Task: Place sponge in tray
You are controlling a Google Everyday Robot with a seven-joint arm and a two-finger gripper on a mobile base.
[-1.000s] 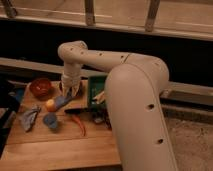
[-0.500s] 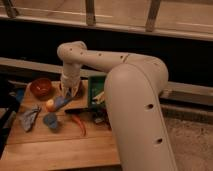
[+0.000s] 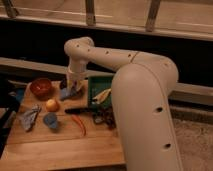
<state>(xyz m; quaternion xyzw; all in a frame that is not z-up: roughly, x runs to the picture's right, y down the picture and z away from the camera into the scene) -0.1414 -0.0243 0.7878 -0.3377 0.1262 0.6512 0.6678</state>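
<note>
A blue sponge (image 3: 69, 92) hangs from my gripper (image 3: 74, 86), which is shut on it. It is held well above the wooden table, at the left edge of the green tray (image 3: 98, 81). The tray lies at the back of the table, partly hidden by my white arm (image 3: 125, 65). A yellow item (image 3: 102, 95) lies in the tray near its front.
On the wooden table (image 3: 60, 145) stand a red bowl (image 3: 41, 86), an orange fruit (image 3: 51, 105), a blue cup (image 3: 50, 120), a blue cloth (image 3: 30, 116), an orange-red stick-like item (image 3: 79, 125) and a dark item (image 3: 76, 110). A dark wall runs behind.
The gripper has moved a little up and right toward the tray, with the sponge in it.
</note>
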